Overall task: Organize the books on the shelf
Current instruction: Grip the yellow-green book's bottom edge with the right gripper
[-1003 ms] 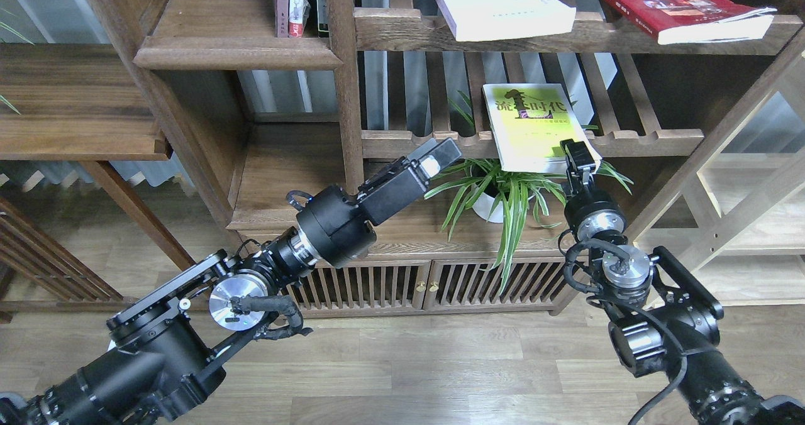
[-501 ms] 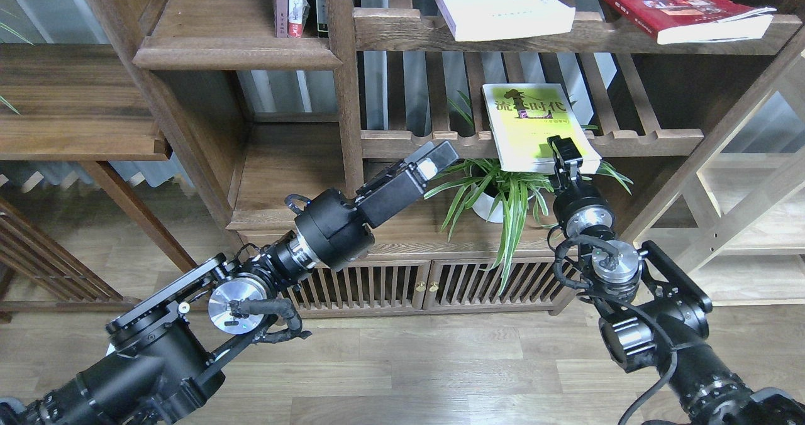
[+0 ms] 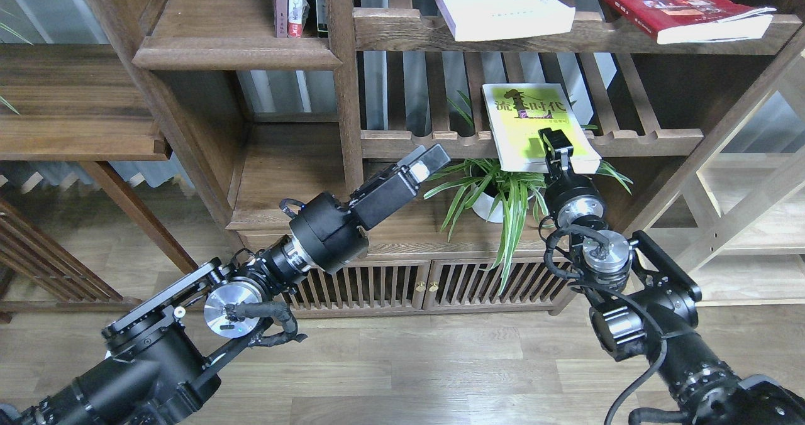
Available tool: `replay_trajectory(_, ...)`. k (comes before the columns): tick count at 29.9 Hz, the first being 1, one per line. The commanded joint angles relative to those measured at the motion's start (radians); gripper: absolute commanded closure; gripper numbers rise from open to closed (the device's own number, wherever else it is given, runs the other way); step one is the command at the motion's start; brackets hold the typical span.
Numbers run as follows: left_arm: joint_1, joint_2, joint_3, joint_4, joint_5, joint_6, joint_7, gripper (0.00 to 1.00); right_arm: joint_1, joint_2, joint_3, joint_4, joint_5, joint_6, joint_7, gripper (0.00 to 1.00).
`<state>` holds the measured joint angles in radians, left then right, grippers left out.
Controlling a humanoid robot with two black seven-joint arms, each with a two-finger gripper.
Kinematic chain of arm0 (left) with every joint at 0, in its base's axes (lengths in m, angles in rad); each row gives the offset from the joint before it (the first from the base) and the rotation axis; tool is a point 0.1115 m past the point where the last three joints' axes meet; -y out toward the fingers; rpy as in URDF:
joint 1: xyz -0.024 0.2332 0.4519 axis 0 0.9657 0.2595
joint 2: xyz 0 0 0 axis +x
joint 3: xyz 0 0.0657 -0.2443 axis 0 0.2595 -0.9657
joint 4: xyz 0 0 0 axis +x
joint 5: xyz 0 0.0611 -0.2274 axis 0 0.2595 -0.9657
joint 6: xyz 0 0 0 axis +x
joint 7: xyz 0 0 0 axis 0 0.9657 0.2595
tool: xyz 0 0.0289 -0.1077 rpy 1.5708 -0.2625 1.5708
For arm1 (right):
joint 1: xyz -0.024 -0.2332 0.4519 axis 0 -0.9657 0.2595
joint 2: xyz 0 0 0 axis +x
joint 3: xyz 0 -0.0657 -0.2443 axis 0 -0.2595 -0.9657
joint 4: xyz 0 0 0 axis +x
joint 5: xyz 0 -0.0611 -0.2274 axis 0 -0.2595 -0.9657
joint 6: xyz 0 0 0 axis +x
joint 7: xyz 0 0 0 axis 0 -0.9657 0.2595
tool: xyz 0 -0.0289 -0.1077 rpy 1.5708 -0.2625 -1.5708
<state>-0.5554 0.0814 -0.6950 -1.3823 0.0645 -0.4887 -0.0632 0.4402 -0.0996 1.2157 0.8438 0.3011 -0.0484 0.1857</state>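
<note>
right tool over yellow-green book's near edge, grip unclear, likely to lift it off slatted rack | left tool idle, opening unclear

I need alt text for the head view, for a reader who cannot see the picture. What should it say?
The right gripper reaches the lower edge of a yellow-green book lying on a slatted rack above a potted plant. The left gripper hangs in the air left of the plant. A white book and a red book lie on the rack above.
</note>
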Motion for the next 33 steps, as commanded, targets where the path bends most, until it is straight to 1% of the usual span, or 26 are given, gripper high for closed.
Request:
replay_trajectory(1,0.002,-0.002,0.000,0.005,0.000,0.000,-0.001,0.01,-0.001,-0.002,0.001,-0.012,-0.005,0.008,0.003,0.46)
replay_trajectory(4,0.002,-0.002,-0.001,0.006,0.000,0.000,-0.001,0.01,-0.001,0.000,0.001,-0.022,-0.007,0.018,0.008,0.54)
replay_trajectory(8,0.002,-0.003,-0.001,0.006,0.000,0.000,-0.001,0.01,0.002,0.000,0.002,-0.029,-0.008,0.035,0.008,0.60)
replay_trajectory(9,0.002,-0.003,-0.001,0.006,0.000,0.000,-0.001,0.01,0.002,0.000,0.002,-0.031,-0.008,0.044,0.008,0.63)
replay_trajectory(14,0.002,-0.003,-0.006,0.011,-0.008,0.000,-0.007,0.01,-0.014,-0.002,0.005,-0.043,-0.010,0.200,0.008,0.92)
replay_trajectory(15,0.002,-0.003,-0.006,0.015,-0.008,0.000,-0.010,0.01,-0.017,-0.002,0.004,-0.049,-0.008,0.229,0.008,0.95)
replay_trajectory(17,0.002,-0.003,-0.011,0.023,-0.009,0.000,-0.015,0.01,-0.020,-0.005,0.001,-0.061,-0.010,0.274,0.003,0.96)
replay_trajectory(23,0.003,-0.002,-0.015,0.032,-0.009,0.000,-0.013,0.01,-0.031,-0.006,-0.001,-0.054,-0.007,0.318,-0.003,0.97)
replay_trajectory(26,0.005,-0.002,-0.017,0.034,-0.009,0.000,-0.018,0.01,-0.043,-0.011,-0.002,-0.043,-0.002,0.364,-0.008,0.97)
replay_trajectory(30,0.026,-0.003,-0.034,0.066,-0.012,0.000,-0.020,0.01,-0.083,-0.006,0.008,0.010,0.006,0.444,-0.008,0.97)
replay_trajectory(33,0.029,-0.003,-0.040,0.077,-0.012,0.000,-0.020,0.01,-0.109,-0.009,0.016,0.070,0.012,0.484,-0.008,0.97)
